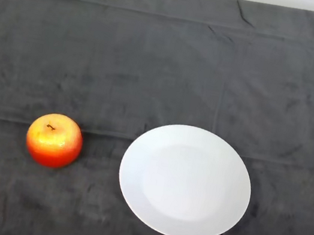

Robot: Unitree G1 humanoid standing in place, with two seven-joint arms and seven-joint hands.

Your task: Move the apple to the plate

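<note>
A red and yellow apple [54, 140] stands upright on the dark cloth at the lower left, stem up. A round white plate [185, 181] lies to its right, near the front of the table, with nothing on it. A gap of cloth separates the apple from the plate's rim.
The dark cloth [166, 64] covers the whole table, with creases and fold lines. The table's far edge runs along the top of the view.
</note>
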